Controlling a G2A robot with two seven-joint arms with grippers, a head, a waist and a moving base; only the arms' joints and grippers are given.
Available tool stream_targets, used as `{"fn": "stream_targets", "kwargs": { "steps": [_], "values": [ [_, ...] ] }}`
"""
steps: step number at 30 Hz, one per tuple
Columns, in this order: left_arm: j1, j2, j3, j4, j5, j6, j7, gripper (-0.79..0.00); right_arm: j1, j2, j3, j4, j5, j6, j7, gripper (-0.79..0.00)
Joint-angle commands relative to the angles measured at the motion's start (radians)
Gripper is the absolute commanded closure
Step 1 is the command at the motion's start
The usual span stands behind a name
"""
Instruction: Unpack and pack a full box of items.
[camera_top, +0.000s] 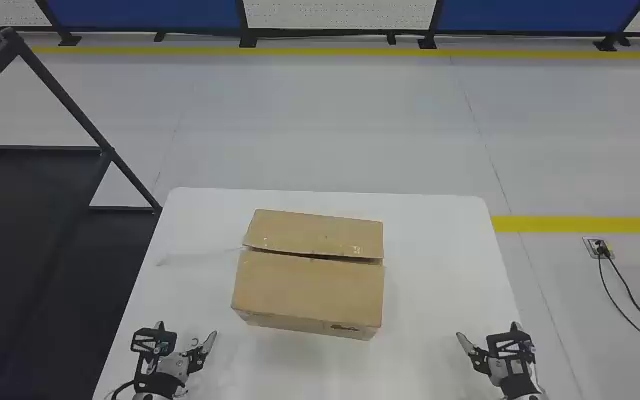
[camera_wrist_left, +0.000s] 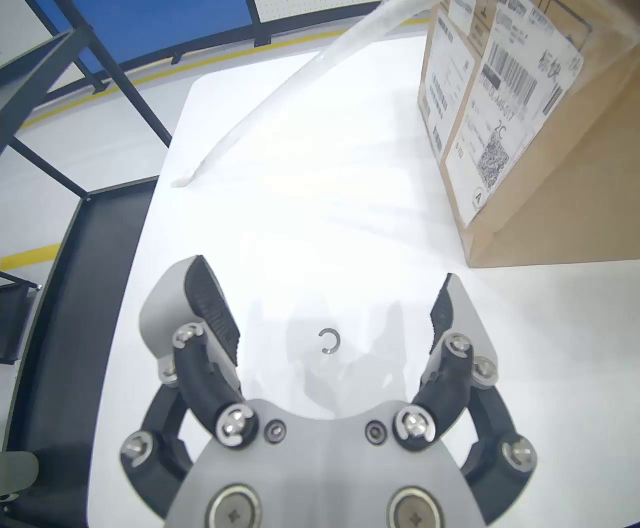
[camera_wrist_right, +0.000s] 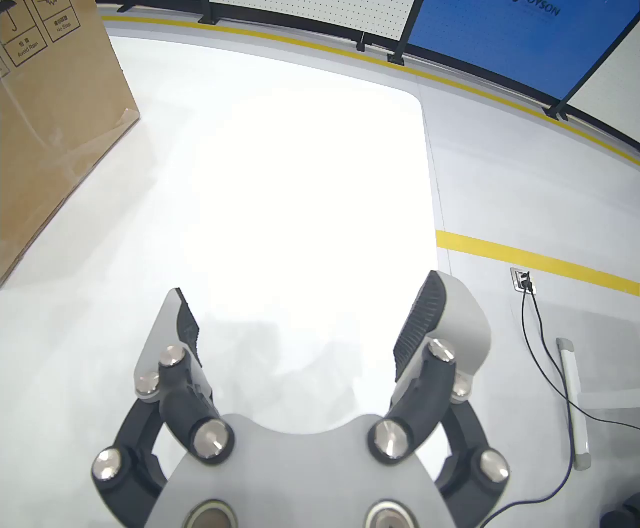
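You've got bright, even light from above. The worktop (camera_wrist_right: 300, 190) blows out to pure white glare in the right wrist view, and less so in the left wrist view. Faint, soft, overlapping shadows sit under the left end effector (camera_wrist_left: 322, 280) and right end effector (camera_wrist_right: 305, 287). The box (camera_top: 310, 275) throws only a thin shadow at its base. Both wrist views bow at the edges, so the yellow floor line (camera_wrist_right: 525, 258) and the worktop's edges arc.
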Motion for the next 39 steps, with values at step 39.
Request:
{"fn": "stream_targets", "kwargs": {
  "steps": [39],
  "values": [
    [0.048, -0.006, -0.088, -0.137, -0.223, -0.158, 0.151, -0.785, 0.018, -0.008, 0.007, -0.215, 0.108, -0.026, 0.144, -0.785]
  ]
}}
